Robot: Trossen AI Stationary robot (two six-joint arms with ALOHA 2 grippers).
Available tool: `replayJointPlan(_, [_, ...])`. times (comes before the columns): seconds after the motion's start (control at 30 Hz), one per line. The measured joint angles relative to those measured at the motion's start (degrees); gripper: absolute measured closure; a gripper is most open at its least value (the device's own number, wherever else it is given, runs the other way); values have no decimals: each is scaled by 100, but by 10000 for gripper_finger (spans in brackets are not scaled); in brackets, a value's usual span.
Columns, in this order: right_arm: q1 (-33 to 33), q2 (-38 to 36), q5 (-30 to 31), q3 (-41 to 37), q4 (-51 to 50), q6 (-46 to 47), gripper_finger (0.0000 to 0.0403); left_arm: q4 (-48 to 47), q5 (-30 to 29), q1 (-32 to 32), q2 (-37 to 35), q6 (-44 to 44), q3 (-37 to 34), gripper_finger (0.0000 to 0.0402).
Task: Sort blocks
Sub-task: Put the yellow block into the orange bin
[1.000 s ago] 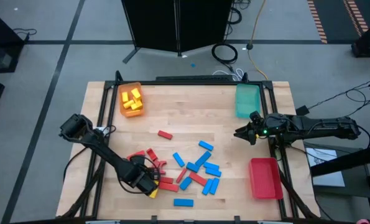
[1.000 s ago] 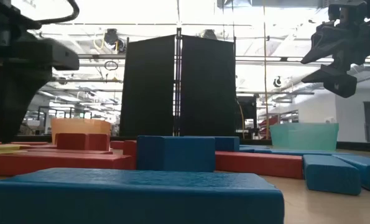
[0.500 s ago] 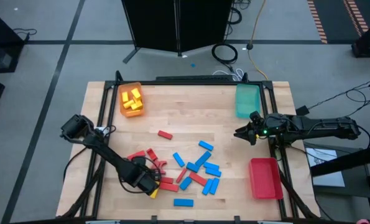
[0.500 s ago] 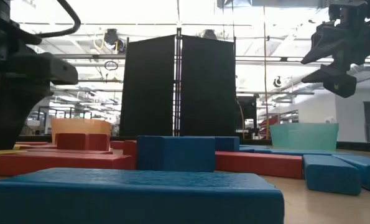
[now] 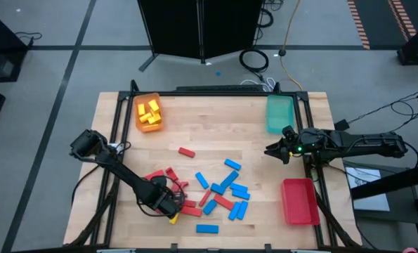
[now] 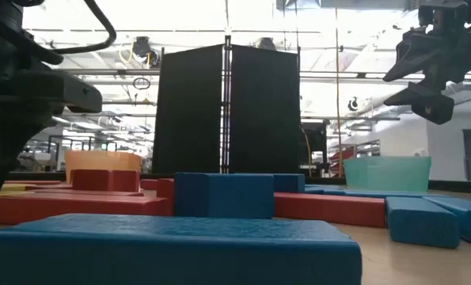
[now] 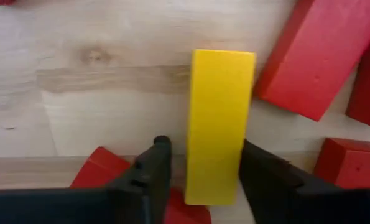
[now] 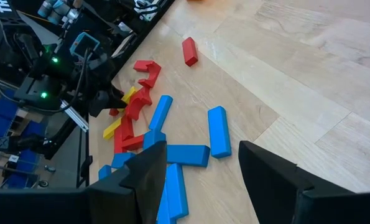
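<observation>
Red and blue blocks (image 5: 219, 193) lie flat and scattered on the near middle of the table. A yellow block (image 7: 219, 124) lies flat at the pile's near left edge (image 5: 172, 217), beside red blocks (image 7: 309, 62). My left gripper (image 7: 203, 149) is open and low over this yellow block, one finger on each long side near one end; it is also seen from above (image 5: 166, 206). My right gripper (image 5: 270, 150) is open and hovers high near the table's right edge, holding nothing (image 8: 200, 180). My left gripper comes down from above, its fingers across the yellow block's near end (image 7: 216, 180). One finger (image 7: 259, 174) stands right against the block's long side, the other (image 7: 157, 168) stands a little off it. I cannot tell whether either touches. The block lies flat on the table.
An orange tray (image 5: 137, 123) with yellow blocks sits at the far left. A teal tray (image 5: 279, 116) sits at the far right and a red tray (image 5: 298, 204) at the near right. A lone red block (image 5: 187, 152) lies mid-table. Bare wood lies across the far middle.
My left gripper has come down toward the table over the yellow block and edged slightly toward the right. The blocks and my right arm have stayed where they were.
</observation>
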Motion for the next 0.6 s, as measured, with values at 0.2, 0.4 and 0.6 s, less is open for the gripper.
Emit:
replayJointPlan(0.2, [0,0,-2,0,2,0,209,17,3,38,-25,238,7,318])
replayJointPlan(0.4, [0,-2,0,0,2,0,209,-81,-42,42,-232,275,80,318])
replayJointPlan(0.6, [0,-2,0,0,4,0,209,-110,-383,53,-656,259,76,318])
